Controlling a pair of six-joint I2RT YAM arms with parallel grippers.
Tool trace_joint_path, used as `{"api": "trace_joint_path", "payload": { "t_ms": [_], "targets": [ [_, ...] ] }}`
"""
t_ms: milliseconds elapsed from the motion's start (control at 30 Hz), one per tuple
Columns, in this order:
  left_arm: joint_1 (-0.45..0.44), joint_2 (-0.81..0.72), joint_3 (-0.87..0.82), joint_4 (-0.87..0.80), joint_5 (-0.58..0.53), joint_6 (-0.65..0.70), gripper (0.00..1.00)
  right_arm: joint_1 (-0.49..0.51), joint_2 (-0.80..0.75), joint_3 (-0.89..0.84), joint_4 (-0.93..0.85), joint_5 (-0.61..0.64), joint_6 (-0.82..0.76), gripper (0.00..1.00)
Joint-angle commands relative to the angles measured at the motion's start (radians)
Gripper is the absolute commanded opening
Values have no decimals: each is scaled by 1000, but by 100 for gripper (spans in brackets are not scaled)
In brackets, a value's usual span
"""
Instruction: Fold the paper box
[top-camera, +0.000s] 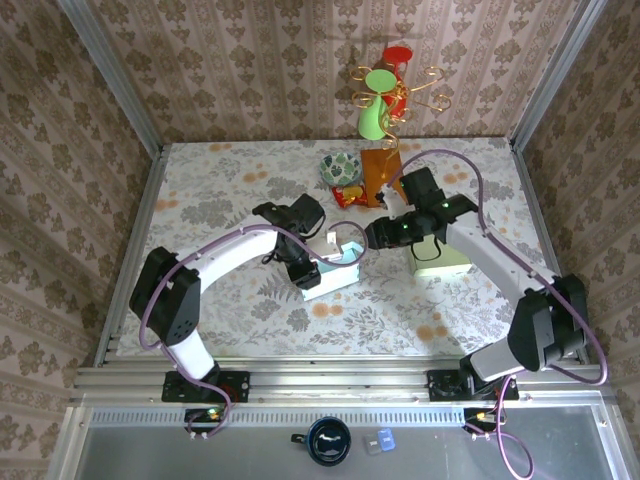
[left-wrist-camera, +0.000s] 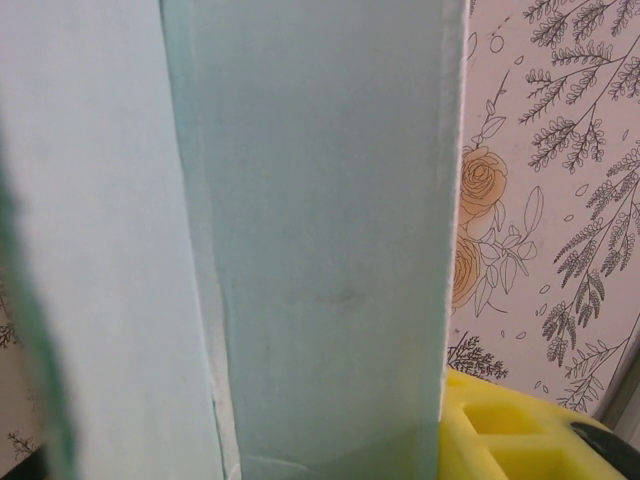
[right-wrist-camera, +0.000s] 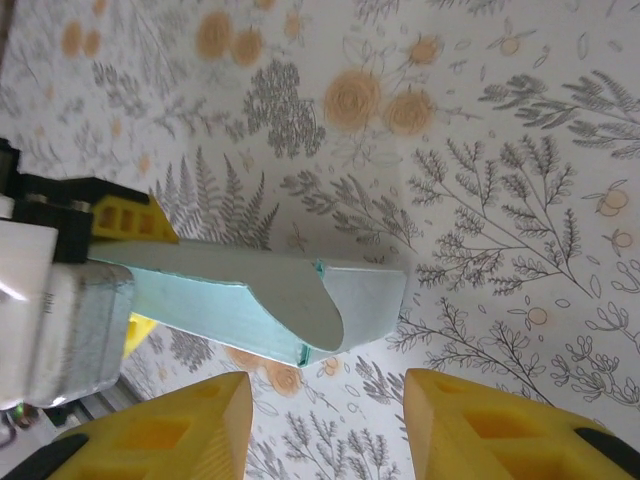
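Left gripper (top-camera: 303, 268) pinches box (top-camera: 335, 274) wall, centre of top frame. Right gripper (right-wrist-camera: 325, 400) spread, empty, hovers above rounded flap (right-wrist-camera: 300, 300). Risk: push lands off-centre, then flap creases wrongly or box slips from pinch.

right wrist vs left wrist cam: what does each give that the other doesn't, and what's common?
Right wrist: the paper box in outline with its curved flap, the left gripper clamped on its other end, and the right gripper open with nothing between its fingers.
Left wrist: a close-up of the box's panel with a fold crease, plus one yellow finger in the corner.
Both: the pale teal box against the floral table cover.
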Motion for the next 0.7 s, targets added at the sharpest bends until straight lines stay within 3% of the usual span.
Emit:
{"api": "trace_joint_path", "payload": {
  "t_ms": [0, 667],
  "targets": [
    [3, -7, -14, -22, 26, 32, 42, 28, 39, 37, -47, 10, -96, 46],
    [3, 9, -18, -1, 34, 29, 42, 76, 125, 87, -52, 60, -117, 40]
  ]
}}
